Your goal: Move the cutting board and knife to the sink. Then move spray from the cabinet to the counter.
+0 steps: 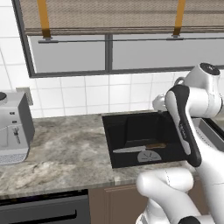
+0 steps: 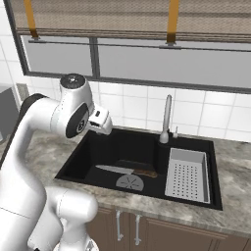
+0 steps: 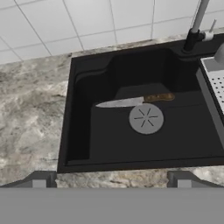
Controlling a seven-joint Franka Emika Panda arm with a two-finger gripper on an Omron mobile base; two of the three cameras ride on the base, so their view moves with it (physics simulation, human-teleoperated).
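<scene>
1 knife (image 3: 133,101) lies in the black sink (image 3: 87,87) amid the marble counter (image 3: 30,113).

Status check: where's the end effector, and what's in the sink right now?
End effector open, empty, above the sink's near rim. Knife lying flat in sink, beside the drain. Nothing in the way.
</scene>
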